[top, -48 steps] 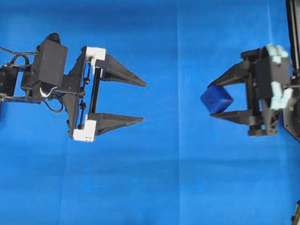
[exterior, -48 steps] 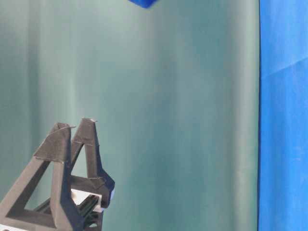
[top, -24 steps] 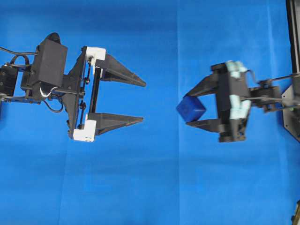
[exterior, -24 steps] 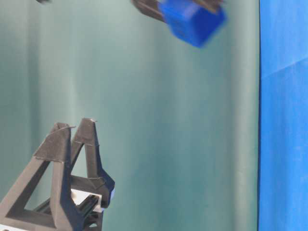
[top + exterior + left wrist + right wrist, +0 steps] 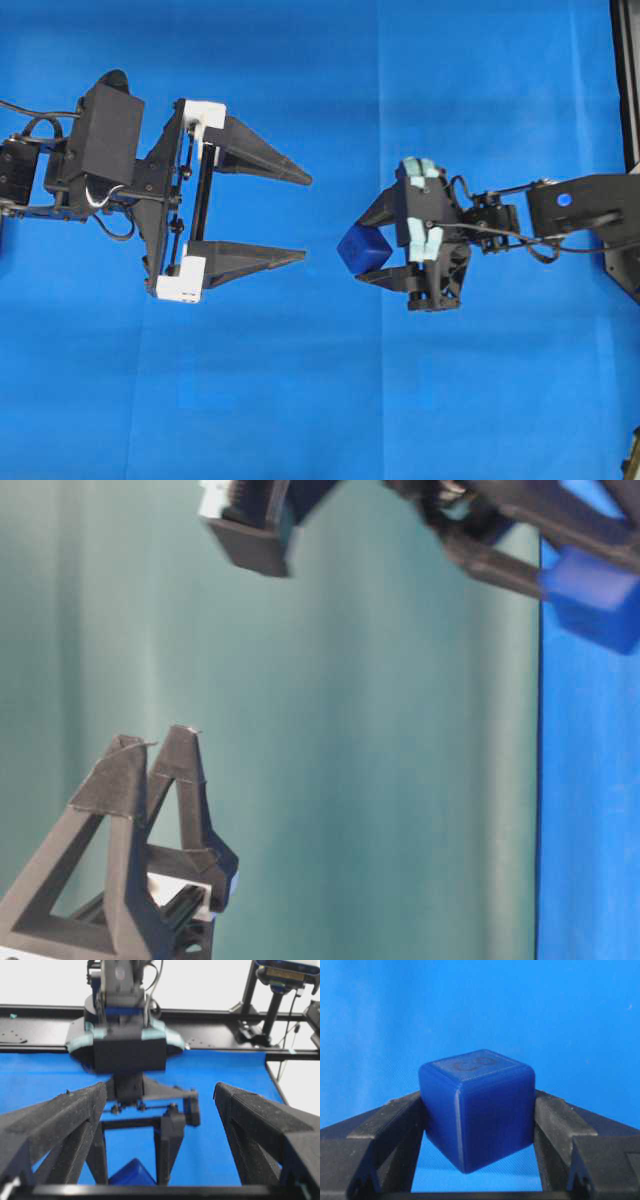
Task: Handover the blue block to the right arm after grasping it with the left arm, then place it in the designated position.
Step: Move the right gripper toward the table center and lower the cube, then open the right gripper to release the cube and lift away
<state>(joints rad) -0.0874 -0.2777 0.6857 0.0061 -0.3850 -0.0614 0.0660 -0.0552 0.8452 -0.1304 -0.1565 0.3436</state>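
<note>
Blue block (image 5: 131, 1176) cut off below; right hand (image 5: 560, 565) motion-blurred, table-level view.

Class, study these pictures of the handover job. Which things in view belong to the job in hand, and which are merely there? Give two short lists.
Belong to the job:
- blue block, clamped in the right pincer
- right arm, carrying the block
- left pincer, wide open and holding nothing

Merely there:
- blue cloth covering the table
- black frame rail behind the cloth
- green backdrop

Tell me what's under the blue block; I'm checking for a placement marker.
Only plain blue cloth shows around the blue block held in the right hand; the patch directly beneath is covered.
</note>
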